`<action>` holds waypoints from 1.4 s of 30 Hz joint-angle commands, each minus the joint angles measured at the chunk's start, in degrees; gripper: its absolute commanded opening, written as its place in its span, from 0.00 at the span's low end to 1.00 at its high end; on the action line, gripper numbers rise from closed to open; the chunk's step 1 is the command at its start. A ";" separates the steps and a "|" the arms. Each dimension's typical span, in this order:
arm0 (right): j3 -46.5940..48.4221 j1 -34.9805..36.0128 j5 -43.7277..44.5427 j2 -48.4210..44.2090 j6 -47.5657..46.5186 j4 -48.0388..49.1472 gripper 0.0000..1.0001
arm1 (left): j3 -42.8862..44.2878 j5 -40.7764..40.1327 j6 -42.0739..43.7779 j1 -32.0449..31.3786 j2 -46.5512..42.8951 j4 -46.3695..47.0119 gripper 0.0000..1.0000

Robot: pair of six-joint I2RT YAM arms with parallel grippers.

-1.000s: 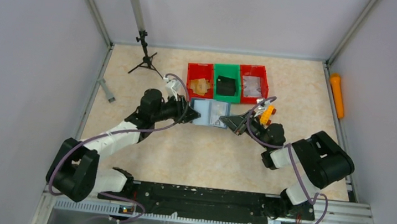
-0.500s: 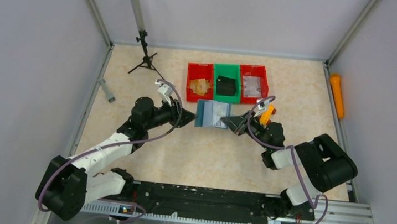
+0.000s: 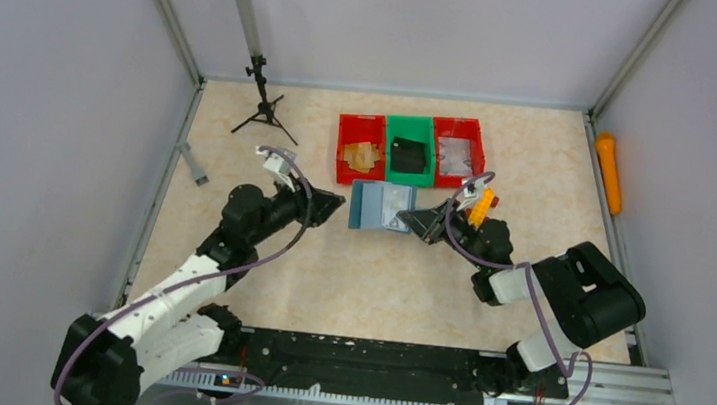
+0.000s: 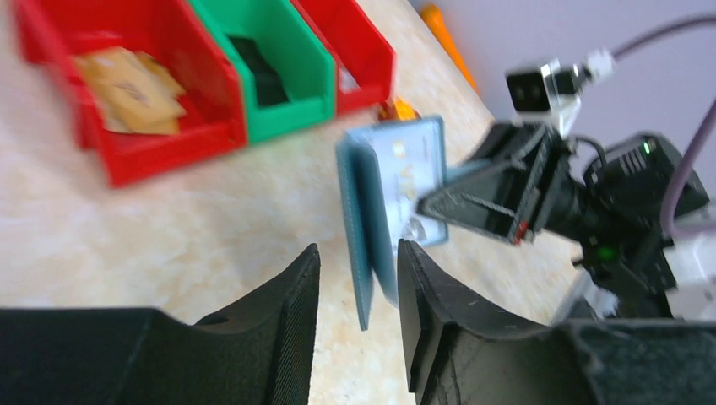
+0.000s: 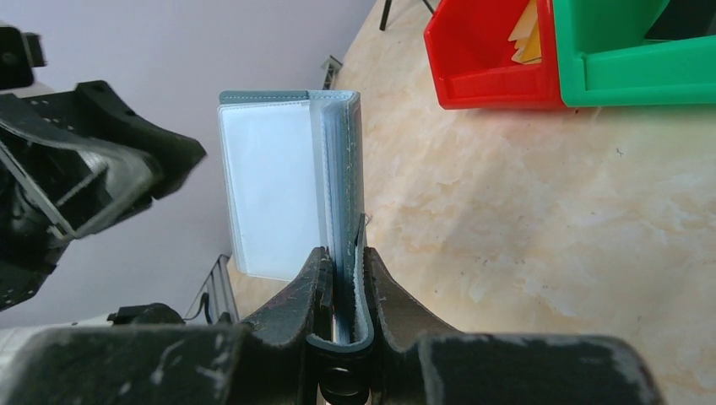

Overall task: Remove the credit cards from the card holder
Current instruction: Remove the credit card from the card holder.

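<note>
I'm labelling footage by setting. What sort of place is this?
Likely a robotics lab test cell: grey walls enclose the tabletop, a tripod stands at the back, three sorting bins sit mid-table.

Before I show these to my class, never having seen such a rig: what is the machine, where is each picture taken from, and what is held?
It is two robot arms bolted at the near edge of a table. One picture looks down from above; the other two come from cameras on the wrists. The right claw pinches an opened teal card holder. The left claw is open, empty, just short of it. Behind stand a red bin, a green bin and another red bin.
</note>
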 commanded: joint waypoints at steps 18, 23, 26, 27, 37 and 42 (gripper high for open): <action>2.76 1.04 0.36 -1.48 -1.85 1.64 0.00 | 0.31 24.85 -7.34 -2.30 12.12 26.33 0.53; 2.98 1.30 0.44 -1.53 -1.93 1.09 0.00 | 5.64 21.20 -3.09 -5.29 16.40 15.11 0.53; 3.20 1.67 0.53 -1.45 -2.14 0.92 0.00 | 8.74 17.18 -1.22 -6.23 18.77 8.95 0.52; 3.26 1.82 0.53 -1.47 -2.14 0.94 0.00 | 9.64 16.10 -0.88 -6.24 19.63 7.06 0.52; 2.70 2.24 -0.81 -1.47 -1.81 4.22 0.00 | 13.68 4.86 1.53 -5.33 24.65 -3.86 0.46; 2.49 2.30 -1.72 -1.45 -1.45 5.81 0.00 | 12.71 6.47 -0.54 -3.35 24.76 -1.93 0.37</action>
